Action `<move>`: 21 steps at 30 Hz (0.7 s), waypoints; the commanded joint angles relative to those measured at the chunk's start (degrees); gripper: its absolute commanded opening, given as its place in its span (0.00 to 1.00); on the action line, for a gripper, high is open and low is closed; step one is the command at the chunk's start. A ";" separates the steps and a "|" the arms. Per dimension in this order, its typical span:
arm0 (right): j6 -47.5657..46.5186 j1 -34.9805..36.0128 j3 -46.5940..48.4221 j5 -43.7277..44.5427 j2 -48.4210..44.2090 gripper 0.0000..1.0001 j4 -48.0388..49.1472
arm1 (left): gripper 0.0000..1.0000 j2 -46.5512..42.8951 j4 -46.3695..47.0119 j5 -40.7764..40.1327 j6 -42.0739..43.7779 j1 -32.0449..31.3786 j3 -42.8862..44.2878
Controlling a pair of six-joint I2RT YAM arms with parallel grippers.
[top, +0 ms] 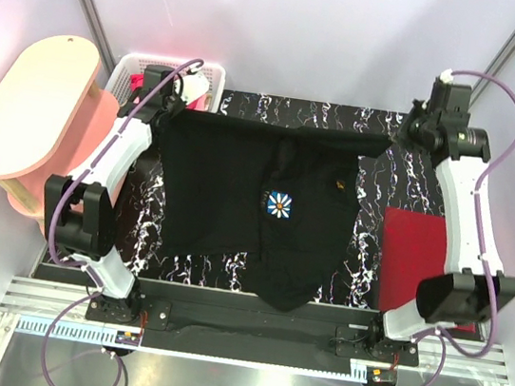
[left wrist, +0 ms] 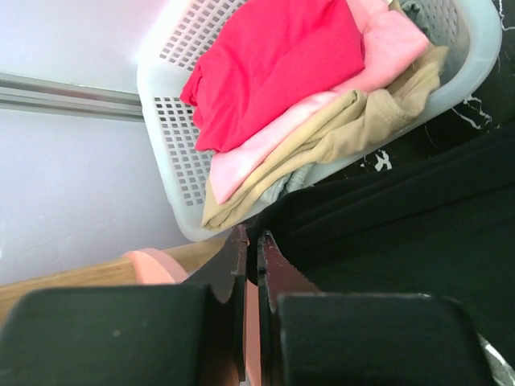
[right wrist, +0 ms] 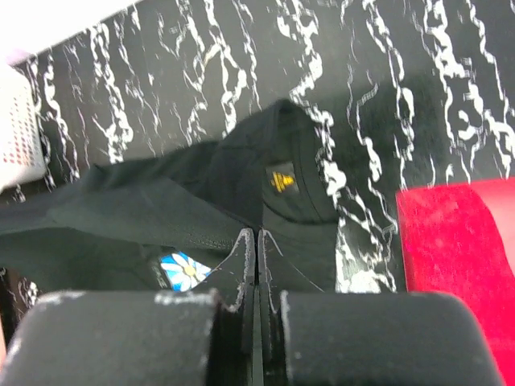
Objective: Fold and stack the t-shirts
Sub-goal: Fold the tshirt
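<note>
Dark red shirt [top: 412, 253] lay flat, on the near side of the right gripper [right wrist: 256, 235]. Black shirt [top: 229, 189] was stretched between both: left gripper [left wrist: 249, 238] pinched its far edge, right gripper clamped it too. Beyond the left gripper sat the basket [left wrist: 161, 121], pink shirt [left wrist: 273, 56] on top.

Black shirt [top: 228, 198] outspread — red shirt [top: 411, 258] alongside

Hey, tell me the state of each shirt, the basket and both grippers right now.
Left gripper: shut on the black t-shirt.
Right gripper: shut on the black t-shirt.
Black t-shirt: far edge stretched between both grippers, rest draped, not folded.
Dark red t-shirt: folded, lying flat.
Basket: holding folded clothes.
</note>
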 commanded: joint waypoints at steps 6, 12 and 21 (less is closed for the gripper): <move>0.95 -0.56 -15.58 -2.09 -12.15 0.00 7.32 | 0.00 -12.58 1.97 -1.06 1.96 -1.38 -11.29; 2.36 -0.39 -23.15 -4.11 -13.64 0.00 8.37 | 0.00 -13.82 2.41 0.34 -1.98 -3.40 -24.04; 7.45 0.67 -31.05 -14.03 -14.08 0.25 8.29 | 0.00 -11.44 3.55 -1.50 -3.93 -3.32 -31.34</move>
